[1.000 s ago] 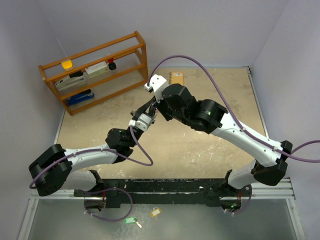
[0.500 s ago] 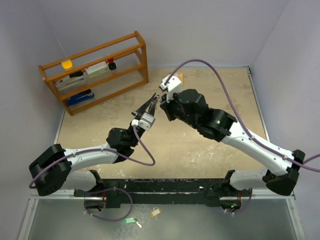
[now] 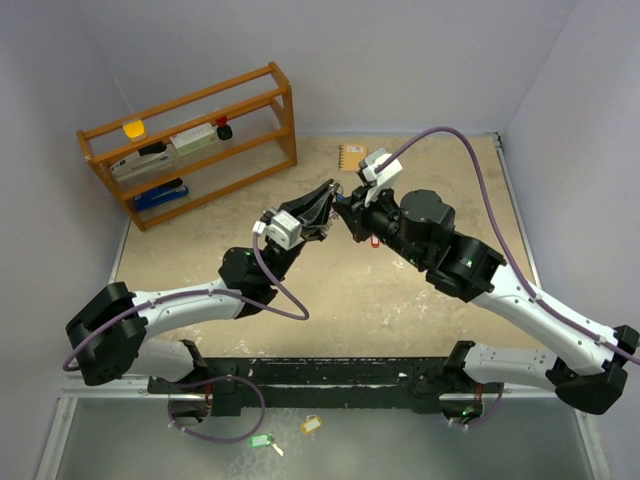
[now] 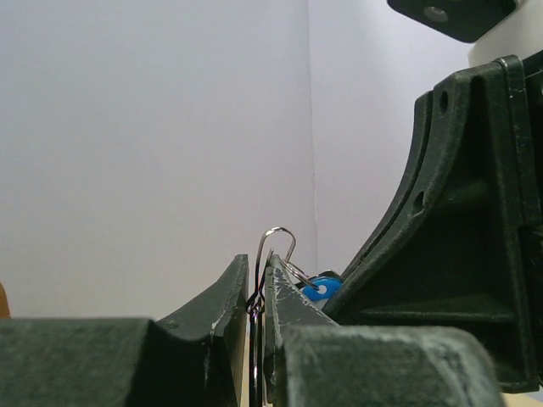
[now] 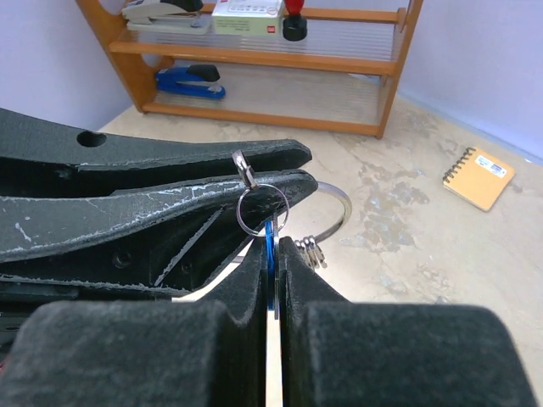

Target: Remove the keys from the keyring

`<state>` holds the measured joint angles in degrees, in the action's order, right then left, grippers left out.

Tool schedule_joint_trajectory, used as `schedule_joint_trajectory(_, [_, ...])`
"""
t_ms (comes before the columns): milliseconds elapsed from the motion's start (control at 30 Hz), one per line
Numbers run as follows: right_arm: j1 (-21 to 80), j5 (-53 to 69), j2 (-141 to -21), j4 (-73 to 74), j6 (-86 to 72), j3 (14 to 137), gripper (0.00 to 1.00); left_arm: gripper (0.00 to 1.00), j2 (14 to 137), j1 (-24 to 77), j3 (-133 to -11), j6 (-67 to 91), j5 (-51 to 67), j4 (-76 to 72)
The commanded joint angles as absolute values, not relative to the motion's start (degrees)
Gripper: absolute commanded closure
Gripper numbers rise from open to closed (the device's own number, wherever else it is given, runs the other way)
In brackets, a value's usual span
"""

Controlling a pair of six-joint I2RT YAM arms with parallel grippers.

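The left arm (image 3: 185,305) and right arm (image 3: 540,310) are white tubes between bulky black joint housings. Each trails a looping purple cable (image 3: 470,140). The left claw (image 3: 328,190) has black fingers (image 5: 127,212) marked with pale scuffs.

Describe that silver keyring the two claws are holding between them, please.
The keyring is a thin loop of shiny silver wire, held up above the table. It is pinched between the dark fingers of the left gripper, with one arc curving out free. A blue tag close beside it sits clamped in the right gripper.
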<state>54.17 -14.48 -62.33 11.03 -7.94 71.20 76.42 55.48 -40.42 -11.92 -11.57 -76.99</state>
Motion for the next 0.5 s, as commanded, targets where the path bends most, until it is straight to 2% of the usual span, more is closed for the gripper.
schedule_joint_trajectory(0, [53.44, -19.68, -60.24, 23.19, -7.00, 67.44, 1.00, 1.00, 73.66, 52.47, -47.97, -7.19, -19.76, -98.66])
schedule_joint_trajectory(233, [53.39, -23.37, -59.06, 21.63, -6.37, 63.45, 1.00, 1.00, 72.68, 51.09, -48.96, 4.33, -14.00, -98.70])
schedule_joint_trajectory(467, [50.41, -23.37, -60.01, 21.17, -6.42, 59.51, 1.00, 1.00, 71.00, 49.55, -49.75, 5.64, -15.80, -98.45])
